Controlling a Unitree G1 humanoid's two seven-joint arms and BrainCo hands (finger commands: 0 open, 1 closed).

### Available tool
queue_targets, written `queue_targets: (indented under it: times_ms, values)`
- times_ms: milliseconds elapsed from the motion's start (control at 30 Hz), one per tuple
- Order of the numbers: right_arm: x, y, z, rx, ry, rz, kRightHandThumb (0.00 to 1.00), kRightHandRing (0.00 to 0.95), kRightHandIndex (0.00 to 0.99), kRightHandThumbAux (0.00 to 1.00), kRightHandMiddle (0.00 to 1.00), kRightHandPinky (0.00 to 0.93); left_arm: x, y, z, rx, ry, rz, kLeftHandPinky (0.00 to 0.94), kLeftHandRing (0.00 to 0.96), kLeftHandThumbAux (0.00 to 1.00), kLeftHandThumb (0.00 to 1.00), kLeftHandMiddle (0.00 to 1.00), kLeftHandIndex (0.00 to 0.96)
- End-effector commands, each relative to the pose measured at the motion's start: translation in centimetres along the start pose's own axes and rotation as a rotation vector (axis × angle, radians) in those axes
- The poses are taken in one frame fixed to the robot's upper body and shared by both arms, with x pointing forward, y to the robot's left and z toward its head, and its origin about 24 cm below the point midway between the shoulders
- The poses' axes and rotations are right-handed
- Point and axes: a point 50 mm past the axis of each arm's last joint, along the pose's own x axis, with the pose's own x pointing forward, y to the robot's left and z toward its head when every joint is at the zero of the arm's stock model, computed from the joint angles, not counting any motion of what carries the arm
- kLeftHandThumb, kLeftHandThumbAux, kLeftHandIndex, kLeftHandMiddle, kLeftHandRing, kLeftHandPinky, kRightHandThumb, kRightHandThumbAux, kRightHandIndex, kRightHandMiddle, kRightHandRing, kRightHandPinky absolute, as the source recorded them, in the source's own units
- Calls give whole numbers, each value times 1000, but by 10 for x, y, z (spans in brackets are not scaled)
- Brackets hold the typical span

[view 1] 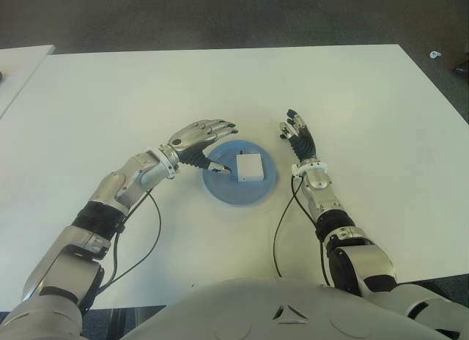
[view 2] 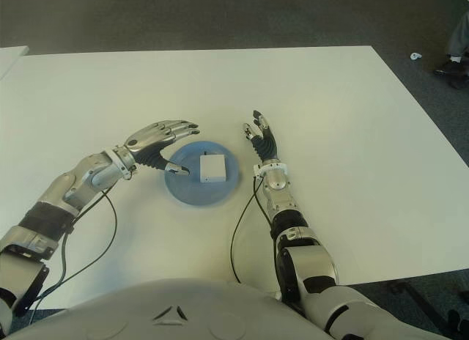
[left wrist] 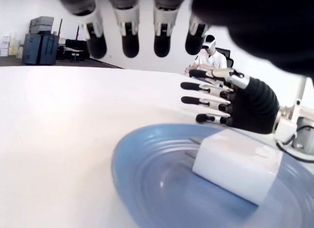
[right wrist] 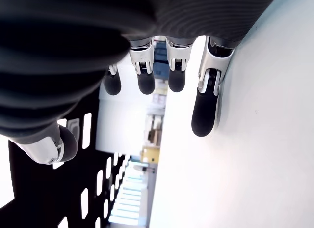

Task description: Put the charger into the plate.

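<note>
White charger (view 1: 249,165) lay in the blue plate (view 1: 220,191), just off the left hand (view 1: 199,138) fingertips, fingers spread, empty. Right hand (view 1: 296,135) beside plate, open. Task looked done.

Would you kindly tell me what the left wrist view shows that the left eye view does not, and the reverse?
Only the left wrist view shows a seated person and stacked cases beyond the table. Only the left eye view shows the whole table, both arms, and the left hand over the plate's left edge. Both show the white charger lying in the blue plate and the open right hand.
</note>
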Motion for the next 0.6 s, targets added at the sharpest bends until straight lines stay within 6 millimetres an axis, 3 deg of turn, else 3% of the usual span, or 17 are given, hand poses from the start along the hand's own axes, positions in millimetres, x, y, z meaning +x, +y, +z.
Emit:
queue_targets:
  times_ms: [33, 200, 433, 600]
  values:
    - [-13, 3, -25, -16, 125, 14, 0, 0, 0, 460, 1, 0, -5, -2, -6, -79, 23, 63, 0, 0, 306, 176, 16, 63]
    - [-13, 2, -26, -21, 127, 20, 0, 0, 0, 446, 0, 0, -6, 6, -7, -197, 31, 176, 41, 12, 357, 179, 41, 62]
    - [-13, 1, -27, -22, 130, 27, 0, 0, 0, 436, 0, 0, -8, 9, -12, -541, 67, 295, 64, 46, 446, 173, 69, 73]
    - [-13, 1, -27, -17, 132, 30, 0, 0, 0, 429, 0, 0, -11, 7, -43, -835, 151, 376, 69, 63, 545, 154, 87, 78]
